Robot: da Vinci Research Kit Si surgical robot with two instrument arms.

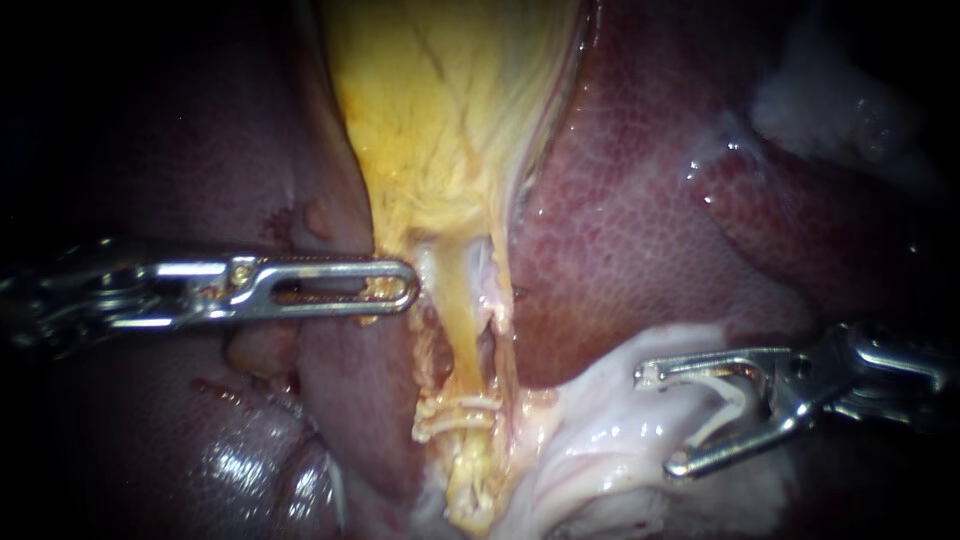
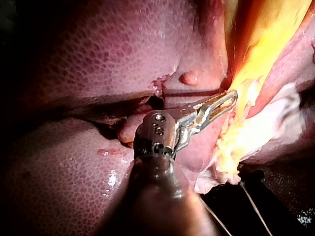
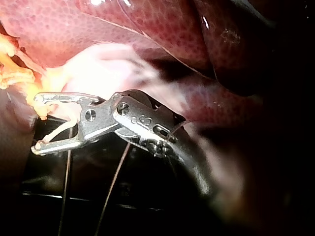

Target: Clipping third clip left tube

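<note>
1. Tube (image 1: 458, 310) runs down the middle; two clips (image 1: 455, 415) already cross its near part.
2. Third clip (image 1: 722, 405) sits held in the right instrument's (image 1: 658, 422) spread jaws, well right of the tube, not yet placed.
3. Left instrument (image 1: 408, 286) has its jaws together, seemingly gripping yellow tissue, with the tip just left of the tube.

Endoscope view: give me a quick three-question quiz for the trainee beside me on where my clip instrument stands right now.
1. True or false: the right instrument has its jaws around the tube.
2. How many white clips sit across the tube? A: none. B: two. C: five.
3. Fill in: between the right instrument's jaws sits a white ____.

Key
1. False: it lies apart from the tube, over pale tissue.
2. B.
3. Clip: the loaded clip touches both jaws.
</note>
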